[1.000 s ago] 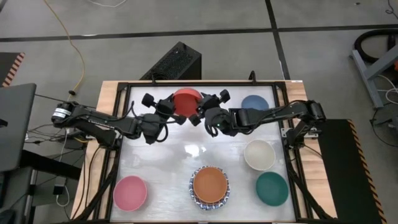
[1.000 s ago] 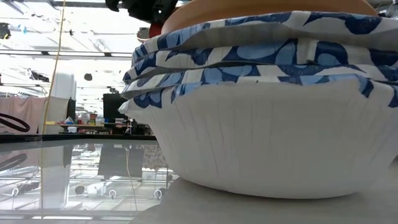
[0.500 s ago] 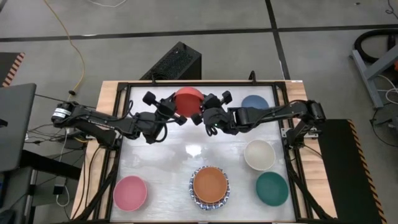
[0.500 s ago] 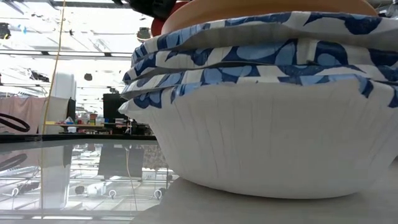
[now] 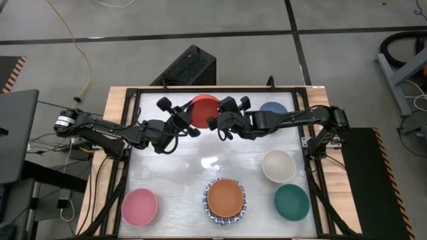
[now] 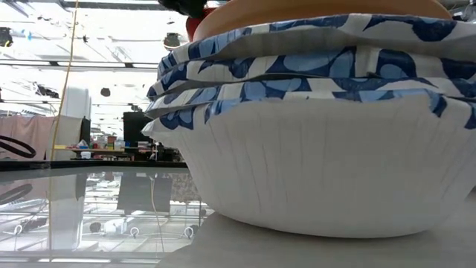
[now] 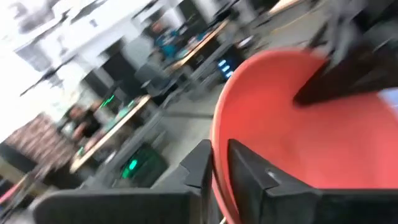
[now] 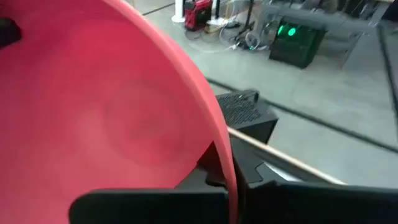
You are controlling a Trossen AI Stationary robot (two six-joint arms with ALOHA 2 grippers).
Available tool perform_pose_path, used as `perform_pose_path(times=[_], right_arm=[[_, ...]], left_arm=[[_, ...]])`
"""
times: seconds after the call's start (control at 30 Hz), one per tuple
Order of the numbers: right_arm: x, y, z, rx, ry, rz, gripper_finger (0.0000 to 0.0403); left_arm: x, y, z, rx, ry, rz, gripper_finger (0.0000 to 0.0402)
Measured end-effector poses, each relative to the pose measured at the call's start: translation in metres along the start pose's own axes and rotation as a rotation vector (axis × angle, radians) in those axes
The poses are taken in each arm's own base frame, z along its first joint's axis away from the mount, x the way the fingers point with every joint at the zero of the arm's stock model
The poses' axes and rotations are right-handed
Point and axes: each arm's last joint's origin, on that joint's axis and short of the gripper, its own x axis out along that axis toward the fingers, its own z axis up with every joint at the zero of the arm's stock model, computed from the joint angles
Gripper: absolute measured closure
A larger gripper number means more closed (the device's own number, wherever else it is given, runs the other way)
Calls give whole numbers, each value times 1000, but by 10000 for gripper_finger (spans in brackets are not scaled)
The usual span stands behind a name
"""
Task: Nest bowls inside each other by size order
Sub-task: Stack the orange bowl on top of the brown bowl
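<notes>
The red bowl hangs above the table's far middle, between my two grippers. My left gripper is shut on its left rim and my right gripper on its right rim. In the low view only a sliver of the red bowl shows, above the stack. That stack of white, blue-rimmed bowls stands at the near middle, with the orange bowl nested on top. The pink, blue, cream and teal bowls stand singly on the table. My left gripper has the red bowl's rim between its fingers, one finger inside the bowl and one outside. It comes at the rim from the table's left. The bowl is lifted clear. My right gripper pinches the opposite rim, one finger inside the bowl and one outside. It comes from the table's right. The bowl is clear of the table.
A black frame runs round the shiny white tabletop. A black box stands just beyond the far edge. Free room lies in the table's middle and near left, between the pink bowl and the stack.
My right gripper has come down onto the red bowl's right rim and shut on it. The red bowl, held by my left gripper, has risen a little and shifted slightly toward the right.
</notes>
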Motion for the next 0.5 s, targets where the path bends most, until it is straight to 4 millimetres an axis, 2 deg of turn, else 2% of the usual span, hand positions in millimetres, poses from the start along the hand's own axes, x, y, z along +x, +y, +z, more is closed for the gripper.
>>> perform_pose_path(times=[0.17,0.33,0.5], right_arm=[[2,0,-2,8,52,52,398],[3,0,-5,1,113,125,398],[3,-1,-9,27,223,217,398]], left_arm=[[-11,13,9,-1,-119,-109,305],[-22,41,13,-133,-153,-124,262],[-42,67,15,-301,-225,-271,242]])
